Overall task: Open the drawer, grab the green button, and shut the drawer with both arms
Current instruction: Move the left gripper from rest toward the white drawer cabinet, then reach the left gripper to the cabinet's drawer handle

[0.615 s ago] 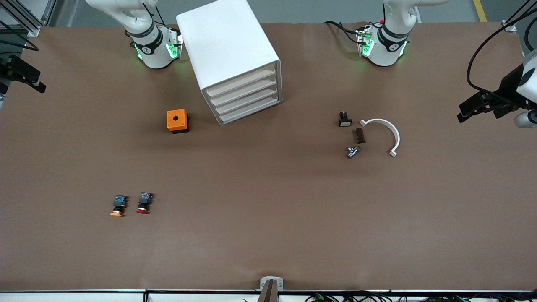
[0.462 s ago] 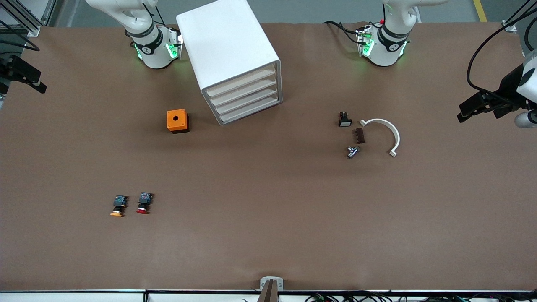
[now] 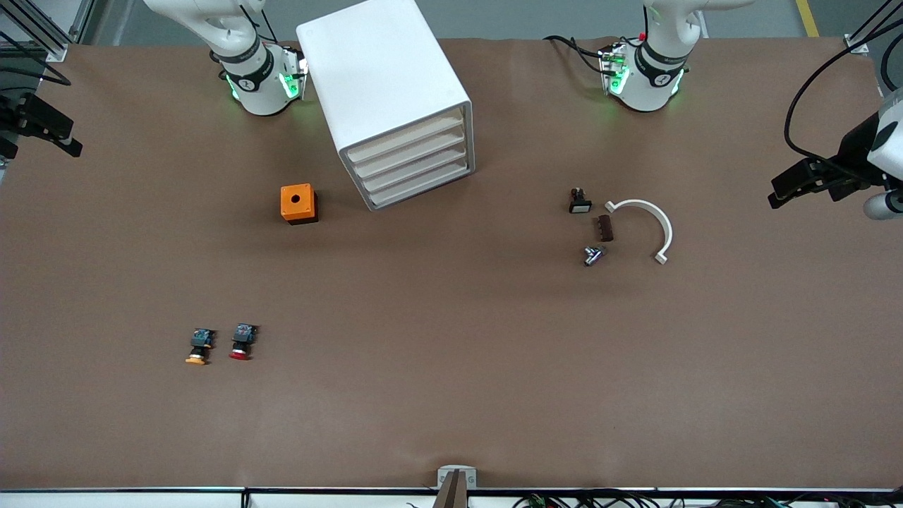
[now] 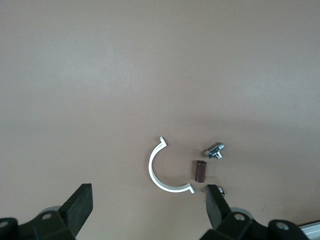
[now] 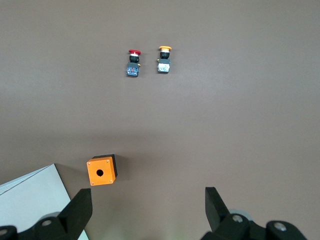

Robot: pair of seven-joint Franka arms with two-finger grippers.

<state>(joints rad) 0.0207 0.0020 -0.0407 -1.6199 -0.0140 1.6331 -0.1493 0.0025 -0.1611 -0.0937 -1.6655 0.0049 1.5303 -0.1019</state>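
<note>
**Drawers shut, both arms held out wide**

The white drawer cabinet (image 3: 384,99) stands on the table between the two arm bases, closer to the right arm's. It is turned at an angle. Its four drawers (image 3: 413,164) are stacked one above another, and all sit flush and closed.

The left arm (image 3: 645,70) is glossy white with black joint bands. The left gripper (image 3: 779,194) is in the air over the table's edge at that arm's end, its black fingers (image 4: 82,202) spread wide with nothing between them.

The right arm (image 3: 257,74) looks the same. The right gripper (image 3: 67,144) is over the table's edge at its own end, fingers (image 5: 80,207) likewise spread wide and holding nothing.
</note>
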